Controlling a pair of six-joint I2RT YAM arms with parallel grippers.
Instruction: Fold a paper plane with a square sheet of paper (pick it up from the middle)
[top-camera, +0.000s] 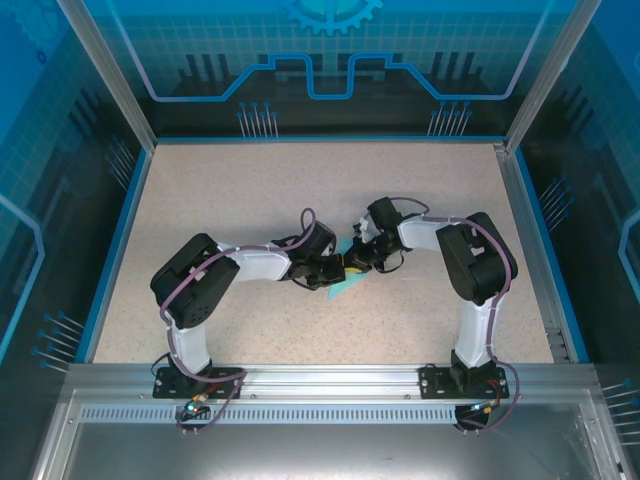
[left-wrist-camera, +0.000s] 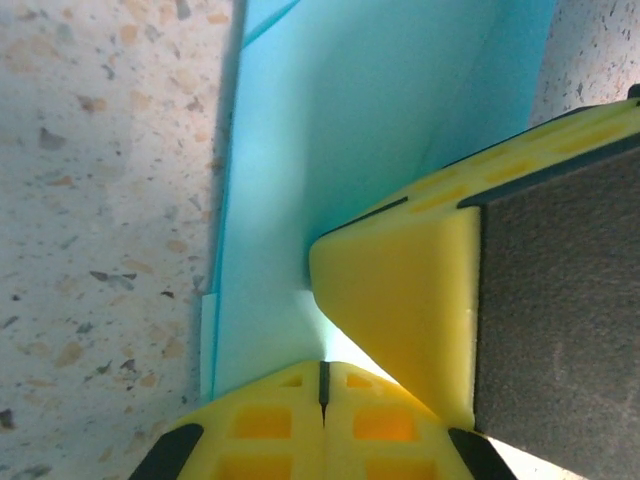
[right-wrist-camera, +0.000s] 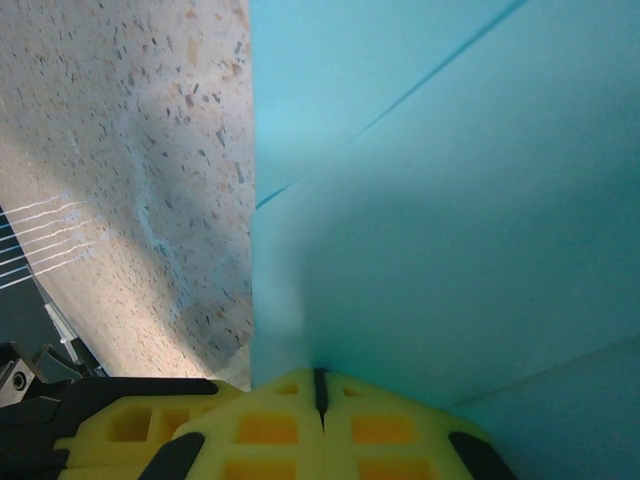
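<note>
The cyan square sheet of paper (top-camera: 345, 287), creased into layers, lies at the table's middle under both grippers. My left gripper (top-camera: 333, 270) has its yellow jaws pressed together at the paper's (left-wrist-camera: 300, 150) near edge, and the sheet runs out from the seam of my left gripper (left-wrist-camera: 322, 368). The right gripper's yellow finger (left-wrist-camera: 400, 300) with its dark pad stands close on the right, against the paper. My right gripper (top-camera: 360, 256) is also shut, and the paper (right-wrist-camera: 450, 200) rises from the seam of my right gripper (right-wrist-camera: 320, 385), showing fold lines.
The speckled beige table (top-camera: 250, 190) stretches wide around the paper. Blue-edged walls and metal posts (top-camera: 110, 80) ring it, and a metal rail (top-camera: 330, 375) with the arm bases runs along the near edge. The left gripper's yellow finger (right-wrist-camera: 110, 425) shows beside the right one.
</note>
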